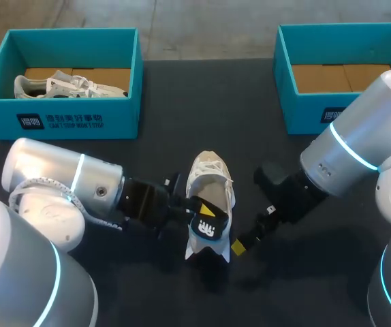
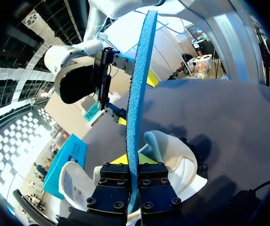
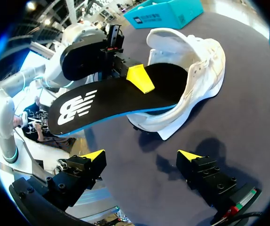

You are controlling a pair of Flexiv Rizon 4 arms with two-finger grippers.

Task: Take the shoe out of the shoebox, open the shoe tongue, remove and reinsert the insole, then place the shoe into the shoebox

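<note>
Black on top and blue along its edge, the insole [image 3: 92, 110] is clenched between the fingers of the left end effector [image 2: 135, 178]. Its logo end juts out toward the right end effector [image 3: 142, 157], and its other end lies in the opening of the white shoe [image 1: 209, 174]. The shoe stands on the dark bench [image 1: 182, 116] just ahead of the left end effector. The right end effector is released, with its fingers spread wide, and hangs near the insole's free end without touching it. Two teal shoeboxes sit well beyond both end effectors: the left shoebox [image 1: 66, 116], which holds another white shoe [image 1: 73, 85], and the right shoebox [image 1: 304, 109].
</note>
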